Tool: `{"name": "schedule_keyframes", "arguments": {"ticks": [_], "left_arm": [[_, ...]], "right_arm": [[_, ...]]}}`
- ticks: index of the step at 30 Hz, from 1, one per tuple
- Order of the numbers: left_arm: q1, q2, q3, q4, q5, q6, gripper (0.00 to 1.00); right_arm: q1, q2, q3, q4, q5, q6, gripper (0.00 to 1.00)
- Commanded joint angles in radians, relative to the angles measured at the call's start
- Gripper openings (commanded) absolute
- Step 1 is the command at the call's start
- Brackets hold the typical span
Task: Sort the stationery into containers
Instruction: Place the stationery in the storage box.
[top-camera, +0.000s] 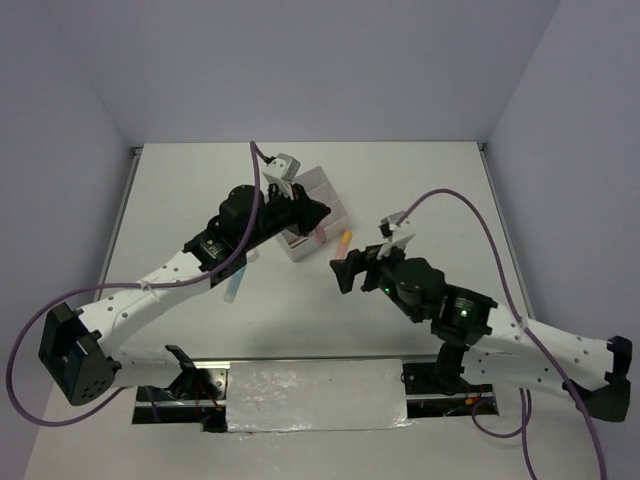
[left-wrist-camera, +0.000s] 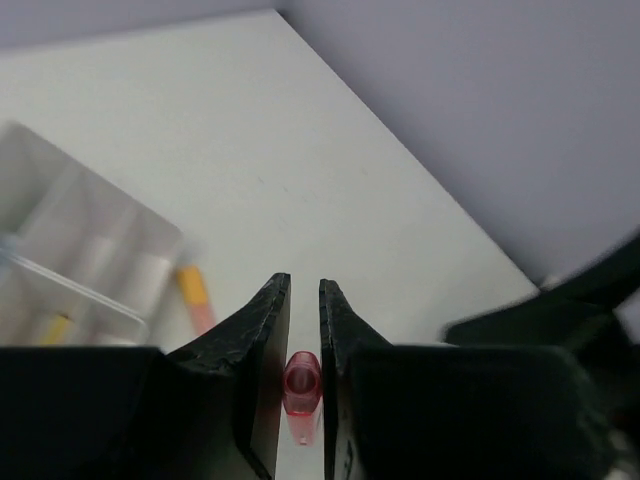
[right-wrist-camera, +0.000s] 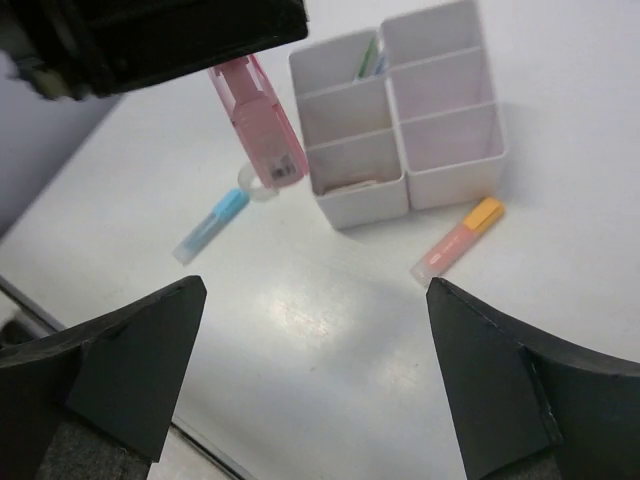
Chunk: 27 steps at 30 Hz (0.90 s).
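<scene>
My left gripper (left-wrist-camera: 304, 283) is shut on a pink highlighter-like piece (left-wrist-camera: 302, 385), which hangs from it above the front right edge of the white organiser (right-wrist-camera: 400, 170). In the right wrist view the pink piece (right-wrist-camera: 258, 125) hangs from the left gripper (right-wrist-camera: 150, 40). The organiser holds green and blue pens (right-wrist-camera: 368, 60) in a far compartment. An orange-capped pink highlighter (right-wrist-camera: 458, 238) lies to its right and a blue highlighter (right-wrist-camera: 210, 225) to its left. My right gripper (right-wrist-camera: 315, 290) is open and empty over bare table in front of the organiser.
In the top view the left gripper (top-camera: 312, 215) covers part of the organiser (top-camera: 325, 185), and the right gripper (top-camera: 345, 270) is close to the orange highlighter (top-camera: 345, 240). The blue highlighter (top-camera: 235, 285) lies under the left arm. Walls enclose the table.
</scene>
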Motion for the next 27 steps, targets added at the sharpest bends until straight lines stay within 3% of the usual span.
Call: {"name": "schedule_keyframes", "arguments": {"ticks": [1,4,8,18,27], "left_arm": [[0.005,0.061,0.034,0.197,-0.16,0.344,0.0],[0.036,0.189,0.115,0.301,-0.095,0.501,0.0],[0.083,0.387,0.268,0.303,-0.049,0.671,0.01],[0.163,0.631,0.486,0.289,0.03,0.75,0.08],[0.18,0.691,0.427,0.377,-0.002,0.76,0.17]], "right_arm": [[-0.008,-0.163,-0.026,-0.075,0.112,0.049,1.0],[-0.006,-0.261,-0.04,-0.111,0.094,0.042,1.0],[-0.005,-0.31,-0.034,-0.165,0.071,0.057,1.0],[-0.009,-0.26,-0.04,-0.187,0.034,0.049,1.0],[-0.009,-0.225,-0.03,-0.156,0.031,0.008,1.0]]}}
